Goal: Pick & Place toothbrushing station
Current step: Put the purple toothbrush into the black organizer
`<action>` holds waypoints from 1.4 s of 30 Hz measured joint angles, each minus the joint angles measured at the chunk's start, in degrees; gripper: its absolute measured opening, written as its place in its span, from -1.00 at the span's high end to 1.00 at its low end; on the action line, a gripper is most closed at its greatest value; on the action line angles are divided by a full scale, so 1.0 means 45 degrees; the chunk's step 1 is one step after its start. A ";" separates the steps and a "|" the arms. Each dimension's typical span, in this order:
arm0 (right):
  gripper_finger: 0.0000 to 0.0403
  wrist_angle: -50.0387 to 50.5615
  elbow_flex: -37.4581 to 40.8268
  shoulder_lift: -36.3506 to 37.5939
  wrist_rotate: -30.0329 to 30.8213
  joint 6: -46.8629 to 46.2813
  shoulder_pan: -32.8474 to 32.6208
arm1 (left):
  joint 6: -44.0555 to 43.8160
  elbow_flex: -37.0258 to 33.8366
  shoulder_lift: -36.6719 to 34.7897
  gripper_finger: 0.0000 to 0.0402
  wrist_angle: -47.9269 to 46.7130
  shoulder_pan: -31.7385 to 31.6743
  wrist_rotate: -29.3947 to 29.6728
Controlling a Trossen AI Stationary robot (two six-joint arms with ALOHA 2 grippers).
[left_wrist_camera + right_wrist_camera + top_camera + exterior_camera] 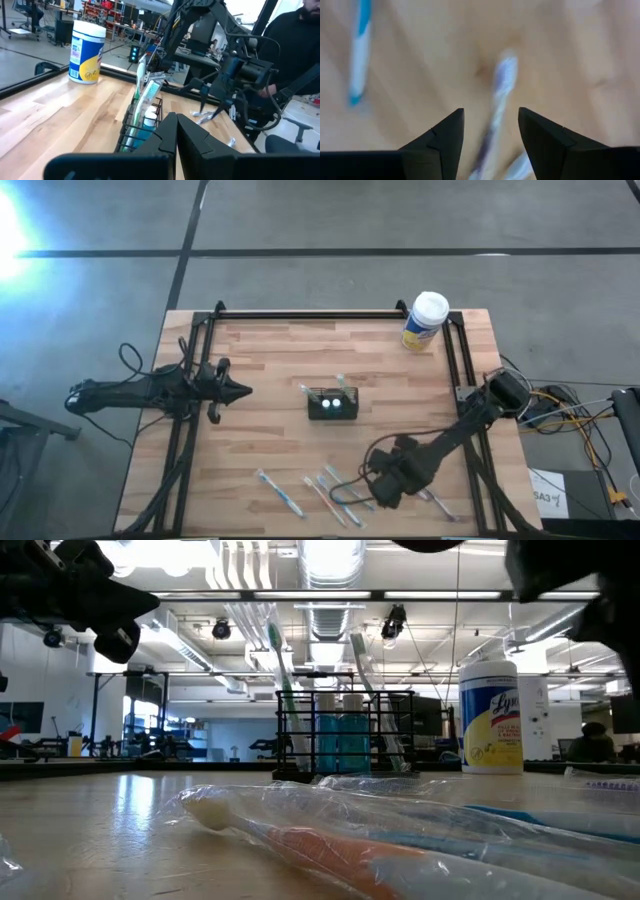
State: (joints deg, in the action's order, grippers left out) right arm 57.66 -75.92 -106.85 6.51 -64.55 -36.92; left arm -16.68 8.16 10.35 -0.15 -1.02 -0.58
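Note:
The toothbrushing station [332,402], a small black mesh caddy, stands on its base at the table's middle. Two toothbrushes and two blue items stand in it; it also shows in the low view [345,735] and the left wrist view [142,120]. My left gripper [238,390] is shut and empty, hovering left of the caddy and pointing at it [175,131]. My right gripper [380,483] is open near the table's near edge, low over loose wrapped toothbrushes [340,492]. One wrapped toothbrush [501,85] lies on the table between its fingers; I see no touch.
A white-capped, yellow-labelled canister [425,320] stands at the far right corner. Several wrapped toothbrushes [278,492] lie along the near edge, one close to the low camera [300,830]. Black rails [310,313] frame the table. A person [295,45] is beyond the table.

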 joint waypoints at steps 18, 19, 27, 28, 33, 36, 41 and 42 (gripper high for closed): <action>0.09 -0.1752 0.2377 0.0000 -0.0479 -0.1993 -0.0554 | -0.0212 -0.0003 0.0000 0.95 0.0003 0.0015 -0.0010; 0.09 -0.1976 0.2540 0.0049 -0.0542 -0.2001 -0.0554 | -0.0163 -0.0005 0.0000 0.95 0.0003 0.0015 -0.0010; 0.11 -0.3821 0.3885 0.0170 -0.0804 -0.1756 -0.0413 | 0.0368 -0.0005 0.0000 0.95 0.0012 0.0015 -0.0005; 0.13 -0.3856 0.3916 0.0171 -0.0830 -0.1662 -0.0392 | 0.0408 -0.0005 0.0000 0.95 0.0008 0.0010 -0.0005; 0.31 -0.3973 0.3945 0.0165 -0.0800 -0.1268 -0.0247 | 0.0609 -0.0010 0.0000 0.95 -0.0069 0.0010 -0.0007; 0.47 -0.4018 0.3953 0.0165 -0.0836 -0.1026 -0.0112 | 0.0683 -0.0015 0.0000 0.95 -0.0302 0.0010 -0.0010; 0.78 -0.4001 0.3836 0.0165 -0.0475 -0.0412 0.0047 | 0.0687 -0.0044 -0.0005 0.95 -0.0356 0.0010 -0.0010; 0.84 -0.3987 0.3787 0.0165 -0.0406 -0.0221 0.0080 | 0.0687 -0.0049 0.0000 0.95 -0.0375 0.0010 -0.0005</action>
State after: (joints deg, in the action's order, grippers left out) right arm 39.72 -58.88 -106.10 4.68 -65.55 -36.56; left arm -13.58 7.94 10.35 -1.84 -0.97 -0.60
